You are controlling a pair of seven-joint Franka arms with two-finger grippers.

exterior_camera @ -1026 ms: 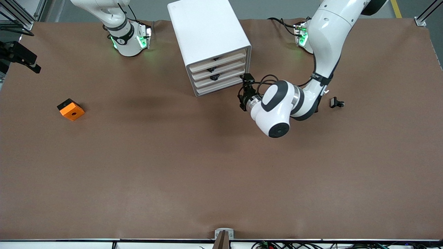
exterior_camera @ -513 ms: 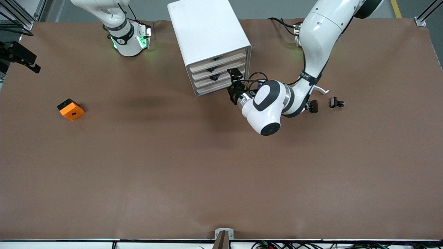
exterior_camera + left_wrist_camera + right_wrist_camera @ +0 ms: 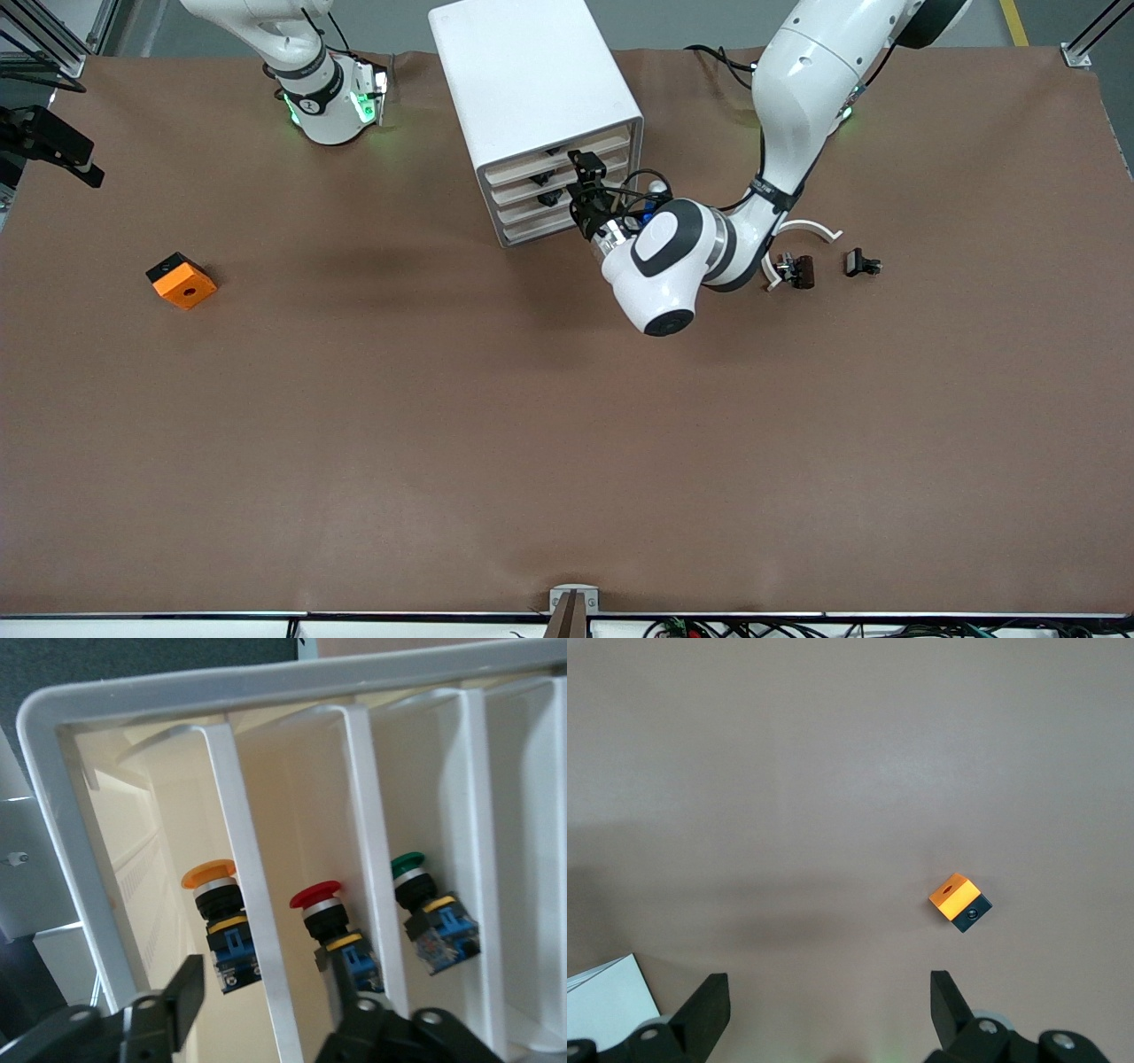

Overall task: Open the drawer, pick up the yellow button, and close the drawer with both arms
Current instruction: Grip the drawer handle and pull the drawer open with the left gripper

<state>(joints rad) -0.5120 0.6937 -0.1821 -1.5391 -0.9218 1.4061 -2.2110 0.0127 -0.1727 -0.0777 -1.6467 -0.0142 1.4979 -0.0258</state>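
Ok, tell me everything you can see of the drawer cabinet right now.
The drawer cabinet is a white, plastic-looking box with rounded edges, standing on the table between the two arm bases, turned at an angle. Its front shows four stacked cream drawers. In the left wrist view, three compartments hold push-buttons: yellow-orange cap, red cap, green cap. The left gripper is at the drawer fronts; whether it touches one cannot be told.

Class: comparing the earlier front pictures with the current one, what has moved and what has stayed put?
The left gripper swung along the drawer unit front toward the right arm's end, its fingers now at the drawer fronts, holding nothing visible. The right gripper, open, the orange block and black clips stayed.
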